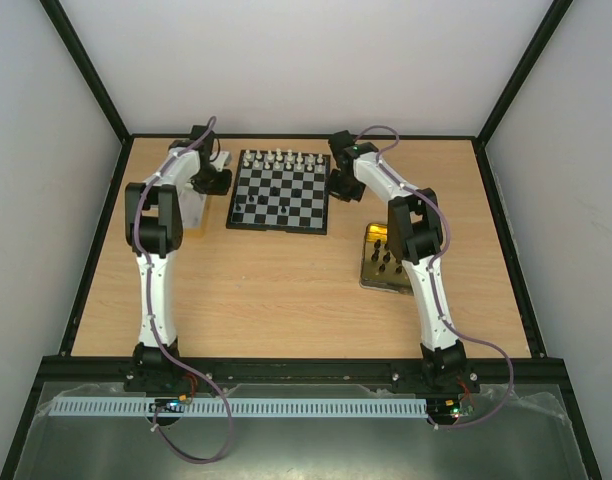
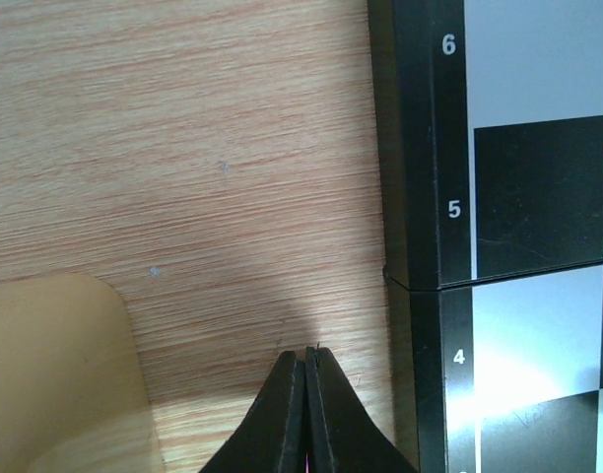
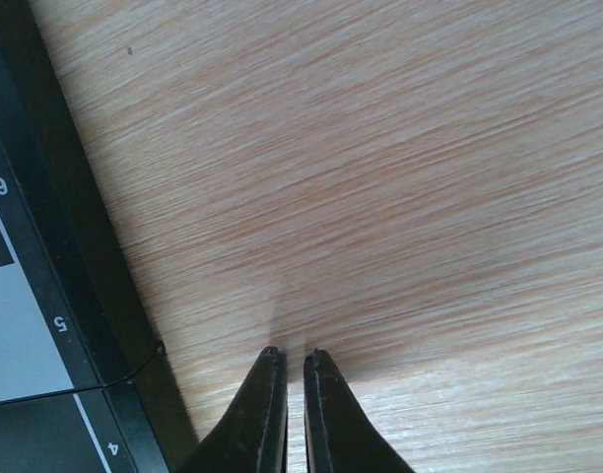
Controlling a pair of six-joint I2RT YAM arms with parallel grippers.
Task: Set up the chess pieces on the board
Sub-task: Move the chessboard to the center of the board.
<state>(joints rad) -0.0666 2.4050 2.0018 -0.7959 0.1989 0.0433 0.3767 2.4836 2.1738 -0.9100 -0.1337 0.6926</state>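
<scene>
Cataloguing the board (image 1: pixel 278 229): lying flat on the table (image 1: pixel 286 300), upper centre of the top view, between the two arms

Being square, showing no long axis; sitting nearly square to the frame, turned only slightly; fold seam running left to right across the middle, between ranks 4 and 5, with the numbered edges facing left and right

Listing the white chess pieces (image 1: pixel 278 158): standing upright in two rows along the board's upper edge, apparently filling most of both; exact count too small to tell

Noting what look like several dark pieces (image 1: pixel 276 187) standing on middle squares, belonging to no row

Listing the black chess pieces (image 1: pixel 385 256): waiting upright on the gold tray (image 1: pixel 371 284), right of centre, well apart from the board

Judging the task as partly done: both white rows looking placed, the whole black side seemingly left to do

Recording the left gripper (image 2: pixel 306 357): hovering over bare table just beside the board's left rim, fingertips pressed together, holding nothing; a pale tray corner (image 2: pixel 55 374) lying at lower left of its view

Recording the right gripper (image 3: pixel 293 355): hanging over bare table just beside the board's right rim, fingertips nearly meeting with a thin slit between, gripping nothing
</scene>
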